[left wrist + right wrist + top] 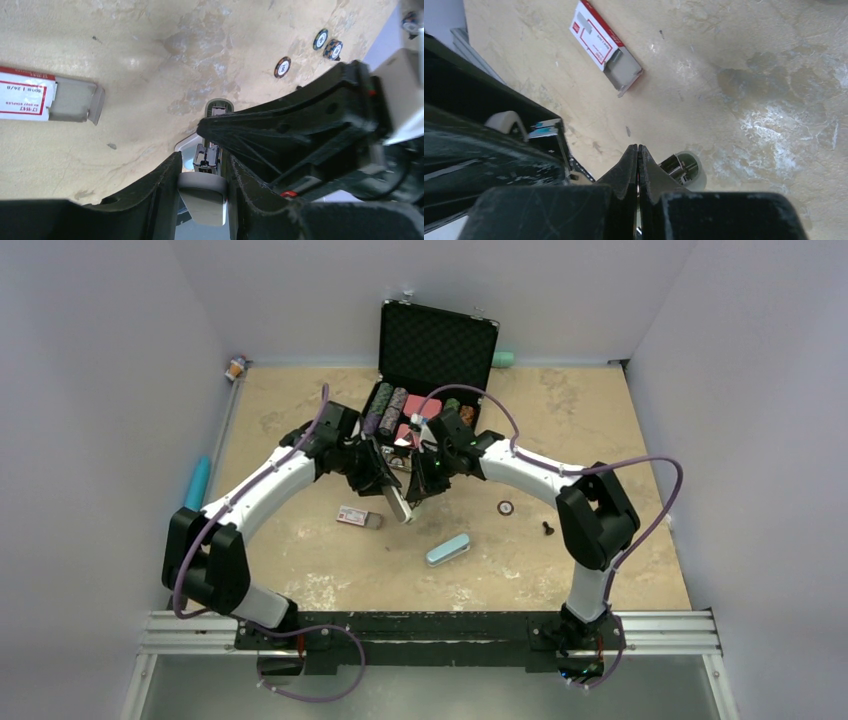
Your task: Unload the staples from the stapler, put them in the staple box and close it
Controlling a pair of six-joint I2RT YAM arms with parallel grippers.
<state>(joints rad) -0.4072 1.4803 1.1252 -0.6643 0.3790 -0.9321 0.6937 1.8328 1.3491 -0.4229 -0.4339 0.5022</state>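
- Holding the grey stapler [201,197] by its two sides, the left gripper [202,172] keeps it tilted over the middle of the worktop [150,50]. I think this is so the other arm can reach inside it.
- The right gripper [638,150] is clenched tight with nothing in it. Its thin closed tip points into the stapler's open top, most likely to poke or hook the staples out.
- I cannot see the staples. My guess is that they sit in the metal track inside the stapler.
- The stapler looks like smooth, rounded plastic with shiny metal parts inside. The gripper fingers are black and hard, with little ridges.
- The staple box [599,37] is red and white card with one flap open. It lies flat at 8 o'clock from the stapler, maybe ready for the staples.
- The poker chip case [437,345] stands open at 12 o'clock, with bumpy dark foam in its lid.
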